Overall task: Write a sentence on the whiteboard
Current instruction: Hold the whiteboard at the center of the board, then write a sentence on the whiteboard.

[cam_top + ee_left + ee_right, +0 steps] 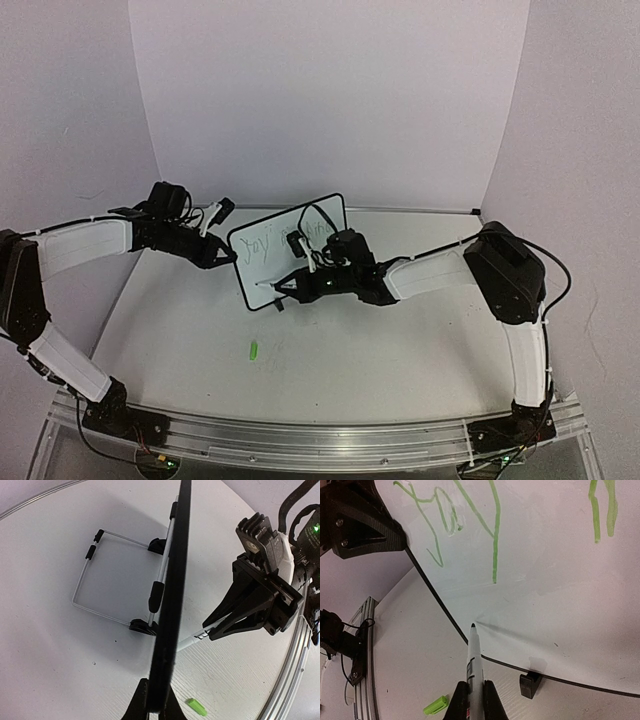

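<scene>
Glossy smooth whiteboard (270, 250); matt black plastic feet (530, 684).

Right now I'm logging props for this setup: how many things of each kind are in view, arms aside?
whiteboard: 1
marker: 1
green cap: 1
wire stand: 1
Total: 4

The green sentence (262, 247) is written on the whiteboard (255, 276); its first strokes may be read as "Joy", though not with certainty; the remainder is partly covered and cannot be made out; small print is borne on the marker (474, 665) barrel, but it is too small to read.
</scene>
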Robot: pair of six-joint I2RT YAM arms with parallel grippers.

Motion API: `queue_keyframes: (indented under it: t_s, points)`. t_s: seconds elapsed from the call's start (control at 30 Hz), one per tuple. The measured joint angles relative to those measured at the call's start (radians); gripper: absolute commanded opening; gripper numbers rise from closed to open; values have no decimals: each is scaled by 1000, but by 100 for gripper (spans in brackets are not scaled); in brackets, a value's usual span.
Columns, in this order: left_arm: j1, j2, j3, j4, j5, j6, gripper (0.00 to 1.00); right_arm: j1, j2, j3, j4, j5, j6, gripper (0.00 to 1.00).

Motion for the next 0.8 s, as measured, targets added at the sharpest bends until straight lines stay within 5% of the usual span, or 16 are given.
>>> queue_keyframes:
  t_s: [0.8]
  points:
    - [0, 9, 2, 1, -9, -2, 0, 1, 35, 23, -2, -6, -2, 0]
